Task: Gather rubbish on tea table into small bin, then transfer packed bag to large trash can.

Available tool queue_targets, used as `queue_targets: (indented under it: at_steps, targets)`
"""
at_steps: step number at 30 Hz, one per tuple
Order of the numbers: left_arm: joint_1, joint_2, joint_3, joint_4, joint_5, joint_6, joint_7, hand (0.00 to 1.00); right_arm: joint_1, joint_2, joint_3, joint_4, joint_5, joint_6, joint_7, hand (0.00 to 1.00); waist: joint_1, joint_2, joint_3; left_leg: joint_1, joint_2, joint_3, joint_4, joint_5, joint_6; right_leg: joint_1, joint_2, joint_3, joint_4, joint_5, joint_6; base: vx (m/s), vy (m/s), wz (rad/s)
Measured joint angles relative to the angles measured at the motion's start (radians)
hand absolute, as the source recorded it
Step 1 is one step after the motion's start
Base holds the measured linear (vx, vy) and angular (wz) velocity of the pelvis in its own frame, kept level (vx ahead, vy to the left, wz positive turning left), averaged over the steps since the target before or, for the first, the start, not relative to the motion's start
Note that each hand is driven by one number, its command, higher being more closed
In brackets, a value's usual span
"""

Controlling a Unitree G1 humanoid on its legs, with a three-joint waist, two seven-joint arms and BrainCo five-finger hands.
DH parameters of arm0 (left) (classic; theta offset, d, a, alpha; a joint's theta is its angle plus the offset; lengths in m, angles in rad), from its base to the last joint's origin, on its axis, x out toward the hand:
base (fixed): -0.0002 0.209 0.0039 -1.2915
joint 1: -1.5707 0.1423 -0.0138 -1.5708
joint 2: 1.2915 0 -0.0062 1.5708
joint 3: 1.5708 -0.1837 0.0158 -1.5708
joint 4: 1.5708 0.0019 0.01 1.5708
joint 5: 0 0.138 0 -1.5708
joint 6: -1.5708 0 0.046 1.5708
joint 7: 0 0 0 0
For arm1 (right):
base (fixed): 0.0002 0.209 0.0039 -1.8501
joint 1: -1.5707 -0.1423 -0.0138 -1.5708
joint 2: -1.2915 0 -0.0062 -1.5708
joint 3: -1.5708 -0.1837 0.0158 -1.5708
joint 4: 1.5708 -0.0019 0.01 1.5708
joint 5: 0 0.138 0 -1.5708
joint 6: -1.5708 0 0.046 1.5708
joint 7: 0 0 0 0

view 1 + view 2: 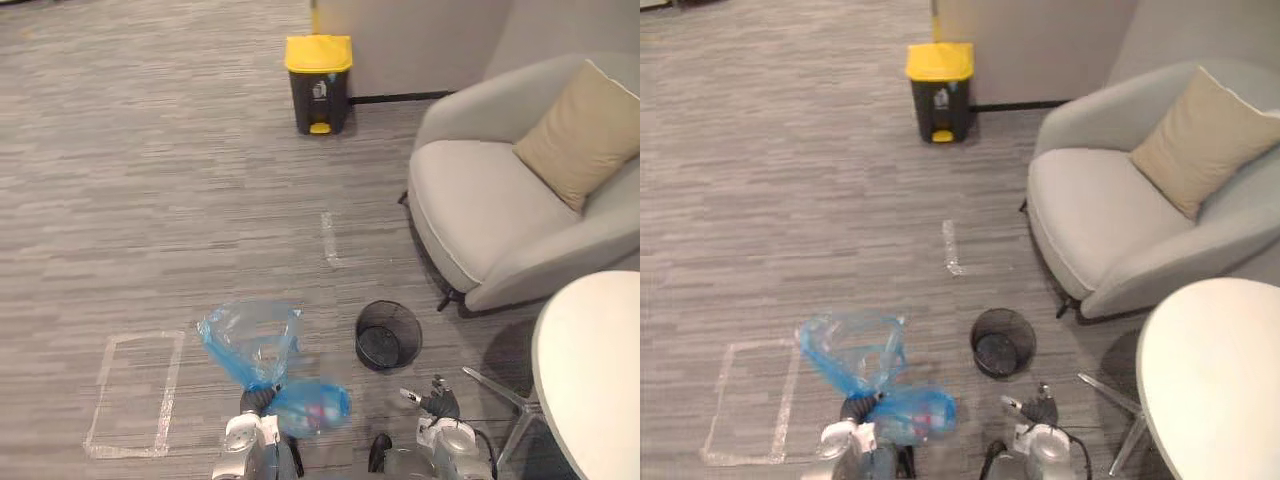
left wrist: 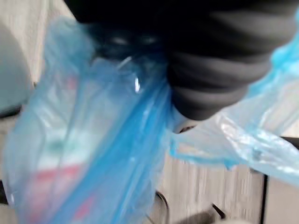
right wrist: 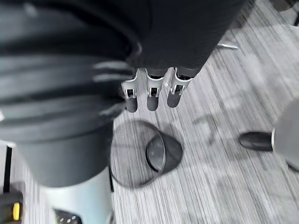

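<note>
A blue plastic bag (image 1: 262, 345) hangs from my left hand (image 1: 256, 400), which is shut on its bunched neck. The bag's packed lower part (image 1: 312, 408) holds red and white rubbish, seen up close in the left wrist view as the blue bag (image 2: 93, 140). The small black mesh bin (image 1: 388, 335) stands unlined on the carpet just right of the bag. My right hand (image 1: 436, 402) hovers low beside the bin with relaxed fingers (image 3: 150, 95), holding nothing. The large trash can (image 1: 319, 82), dark with a yellow lid, stands far ahead by the wall.
A grey armchair (image 1: 480, 215) with a tan cushion (image 1: 583, 133) is at the right. The white round tea table (image 1: 595, 370) fills the lower right corner. Tape marks (image 1: 135, 395) lie on the carpet at the left, and a short tape strip (image 1: 329, 240) ahead.
</note>
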Motion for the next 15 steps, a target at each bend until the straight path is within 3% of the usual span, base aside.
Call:
queue_targets:
  at_steps: [5, 9, 10, 12, 13, 15]
  targets:
    - [0.010, 0.040, -0.006, 0.033, 0.008, 0.013, 0.001, 1.00, -0.012, -0.011, -0.005, 0.058, -0.001, 0.011, 0.003, 0.00, -0.001, 0.007, 0.006, -0.003, -0.052, -0.033, -0.015, -0.003, 0.019, 0.033, -0.017, 0.023, -0.067, 0.023, 0.023, 0.00, 0.123, 0.21]
    - [0.016, 0.039, 0.014, 0.038, 0.009, 0.017, 0.000, 1.00, -0.029, -0.010, -0.028, 0.067, -0.001, 0.014, 0.007, 0.00, 0.001, 0.002, 0.010, -0.044, -0.064, -0.053, 0.090, -0.084, 0.037, 0.022, -0.036, 0.033, -0.001, -0.044, 0.053, 0.10, 0.079, 0.17]
    - [0.020, 0.041, 0.029, 0.037, 0.009, 0.017, 0.001, 1.00, -0.035, -0.010, -0.031, 0.073, -0.002, 0.014, 0.009, 0.00, 0.002, -0.011, 0.015, -0.049, -0.071, -0.055, 0.138, -0.124, 0.042, 0.012, -0.055, 0.042, 0.061, -0.086, 0.067, 0.17, 0.072, 0.17]
    - [0.027, 0.052, 0.029, 0.038, 0.008, 0.018, 0.001, 1.00, -0.041, -0.011, -0.033, 0.072, -0.002, 0.013, 0.011, 0.00, -0.002, -0.018, 0.021, -0.048, -0.085, -0.076, 0.190, -0.177, 0.052, -0.002, -0.084, 0.052, 0.179, -0.115, 0.077, 0.26, 0.070, 0.30]
    - [0.027, 0.053, 0.030, 0.035, 0.007, 0.018, 0.005, 1.00, -0.040, -0.013, -0.034, 0.073, -0.002, 0.014, 0.011, 0.00, -0.007, -0.015, 0.024, -0.024, -0.092, -0.103, 0.194, -0.201, 0.071, -0.097, -0.100, 0.114, 0.423, -0.094, 0.044, 0.33, 0.085, 0.39]
    - [0.027, 0.055, 0.030, 0.034, 0.006, 0.018, 0.010, 1.00, -0.038, -0.008, -0.033, 0.075, -0.002, 0.015, 0.012, 0.00, -0.016, -0.001, 0.037, 0.009, -0.082, -0.128, 0.194, -0.220, 0.079, -0.135, -0.078, 0.148, 0.494, -0.138, 0.028, 0.31, 0.043, 0.37]
